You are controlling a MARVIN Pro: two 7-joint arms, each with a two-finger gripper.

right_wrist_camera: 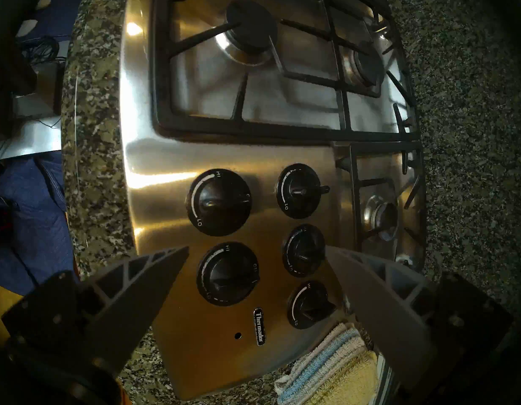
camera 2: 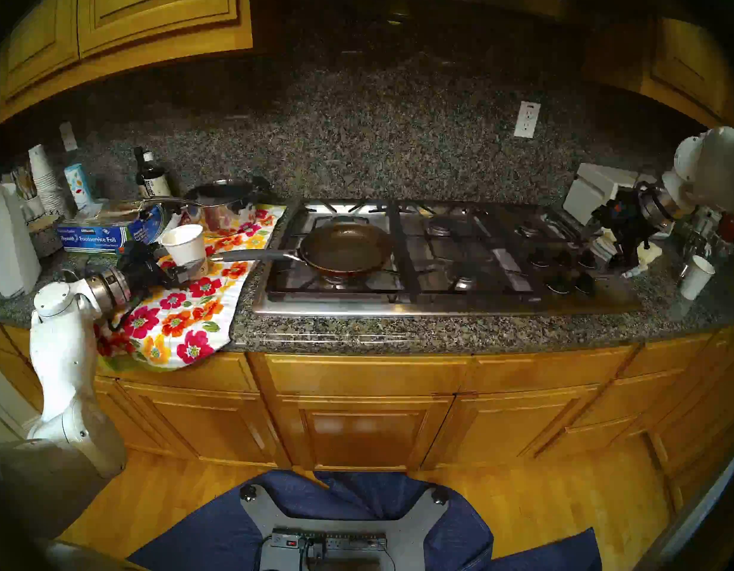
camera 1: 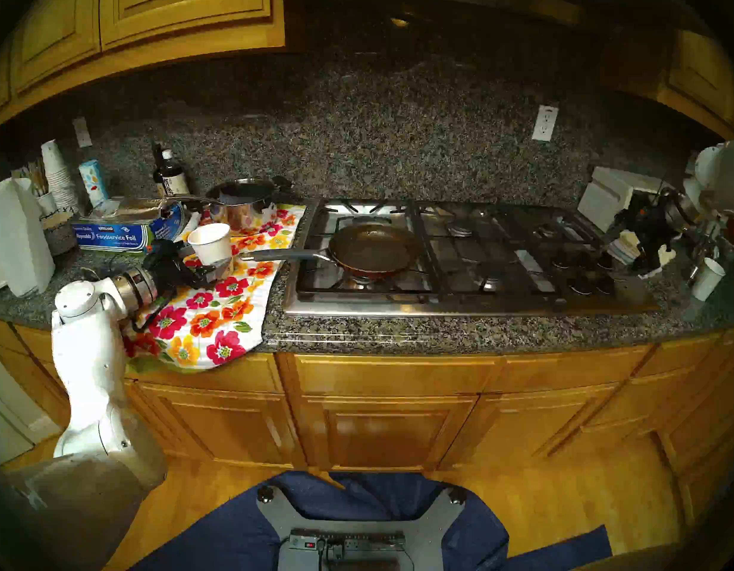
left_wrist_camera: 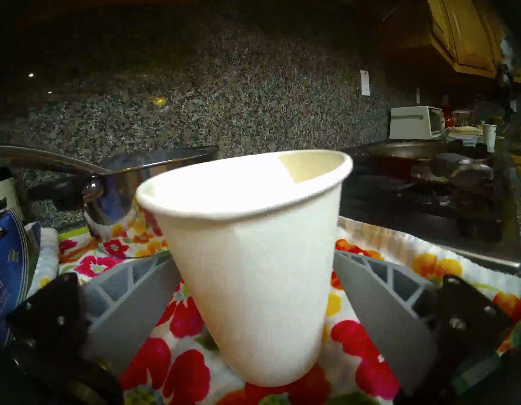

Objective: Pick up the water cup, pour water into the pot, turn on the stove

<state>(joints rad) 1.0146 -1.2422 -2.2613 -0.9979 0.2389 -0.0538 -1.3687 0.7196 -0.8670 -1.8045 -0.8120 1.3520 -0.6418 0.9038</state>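
On the floral cloth, the left claw (left_wrist_camera: 253, 278) brackets the water cup (left_wrist_camera: 253, 249), not clenched: thin paper, light, crushable; take it mid-wall, gently. Right claw (right_wrist_camera: 256, 261) spread.

Speckled granite backsplash (camera 1: 357, 145), honey-wood cabinets (camera 1: 390, 422), wood floor (camera 1: 563, 508), dim light

The water cup (left_wrist_camera: 253, 267) is showing matt white paper with a rolled rim. The stove (right_wrist_camera: 177, 173) is gleaming as brushed steel under rough black iron grates. The table (camera 1: 439, 331) is looking like polished speckled granite; the floral cloth (camera 1: 217, 314) is lying soft, woven.
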